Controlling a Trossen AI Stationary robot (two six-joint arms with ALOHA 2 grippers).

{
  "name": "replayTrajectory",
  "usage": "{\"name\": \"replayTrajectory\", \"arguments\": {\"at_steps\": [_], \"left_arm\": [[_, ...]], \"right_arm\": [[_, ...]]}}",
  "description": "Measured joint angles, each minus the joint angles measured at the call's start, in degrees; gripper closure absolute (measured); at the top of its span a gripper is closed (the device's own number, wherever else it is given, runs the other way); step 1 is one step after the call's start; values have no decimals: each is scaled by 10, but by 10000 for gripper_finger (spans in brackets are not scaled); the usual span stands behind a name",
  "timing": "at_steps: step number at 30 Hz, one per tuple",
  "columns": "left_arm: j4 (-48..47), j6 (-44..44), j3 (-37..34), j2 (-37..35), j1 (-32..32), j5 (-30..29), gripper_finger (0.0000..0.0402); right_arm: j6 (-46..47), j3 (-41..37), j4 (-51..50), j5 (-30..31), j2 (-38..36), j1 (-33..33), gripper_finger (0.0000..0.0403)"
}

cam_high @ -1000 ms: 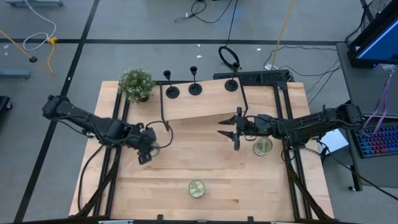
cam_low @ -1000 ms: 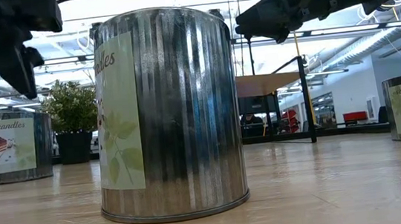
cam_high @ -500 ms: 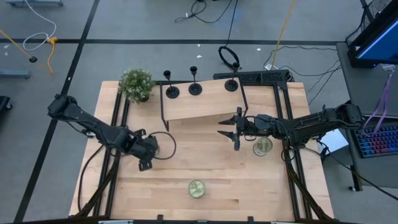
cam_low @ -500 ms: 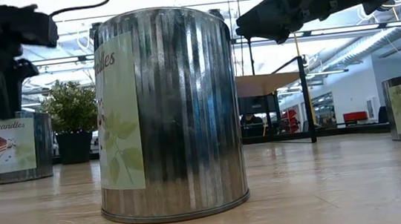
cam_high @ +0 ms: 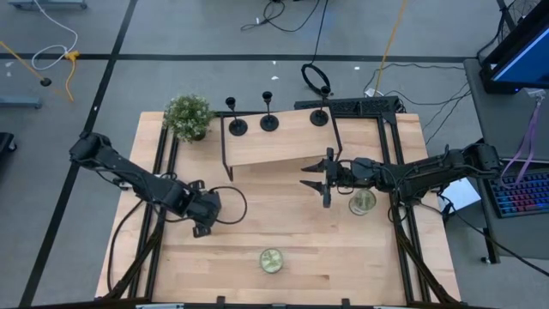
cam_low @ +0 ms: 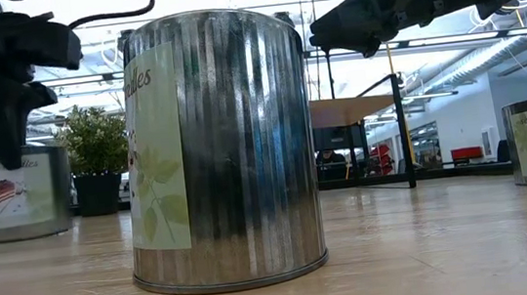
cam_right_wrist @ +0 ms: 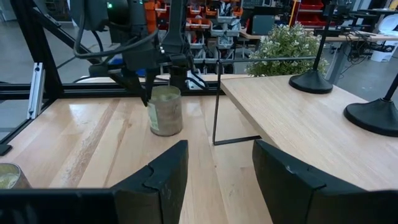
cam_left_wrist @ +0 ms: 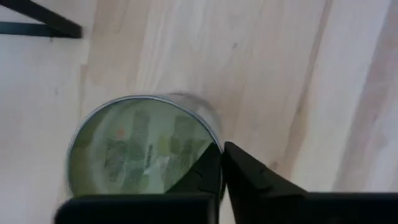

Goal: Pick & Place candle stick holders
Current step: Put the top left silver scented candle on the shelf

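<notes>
The three holders stand upright in a row along the far edge of a raised wooden shelf point(cam_high: 274, 142), stems vertical, cups up: one at the shelf's left corner point(cam_high: 236, 125), one beside it point(cam_high: 268, 121), one further right point(cam_high: 319, 116). Each is matte black, a flat round disc with a thin rod rising from its middle to a small cup. In the right wrist view two disc bases point(cam_right_wrist: 312, 81) point(cam_right_wrist: 378, 116) sit on the pale, smooth-grained shelf top, stems running out of frame. Neither gripper touches any of them.

The left gripper point(cam_high: 203, 215) is low over the left side of the table point(cam_high: 343, 257), right above a candle tin point(cam_left_wrist: 140, 152) (round, ribbed metal wall, green printed label on the lid). In the left wrist view its two dark fingers are closed on the tin's rim, the thin wall pinched between their tips; they hold the tin.

The right gripper point(cam_high: 314, 178) hovers just in front of the shelf's right part, pointing toward the left arm. Its fingers point(cam_right_wrist: 158, 177) are spread apart with bare table between them.

A second tin point(cam_high: 363, 202) sits under the right arm, and a third point(cam_high: 272, 260) near the table's front edge; up close in the low view it shows corrugated shiny metal with a leaf-printed paper label. A small potted plant point(cam_high: 189, 116) stands at the far left corner, just beside the shelf.
</notes>
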Motion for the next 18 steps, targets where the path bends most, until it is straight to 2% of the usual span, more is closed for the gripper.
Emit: {"name": "replayTrajectory", "arguments": {"at_steps": [4, 8, 12, 15, 18], "left_arm": [[51, 20, 26, 4, 0, -10, 392], [125, 119, 82, 20, -3, -14, 396], [136, 238, 172, 57, -1, -14, 397], [88, 316, 252, 99, 8, 3, 396], [-11, 403, 330, 141, 27, 8, 398]], "right_arm": [[0, 0, 0, 0, 0, 0, 232], [0, 0, 0, 0, 0, 0, 232], [0, 0, 7, 0, 0, 0, 232], [0, 0, 9, 0, 0, 0, 232], [0, 0, 9, 0, 0, 0, 232]]}}
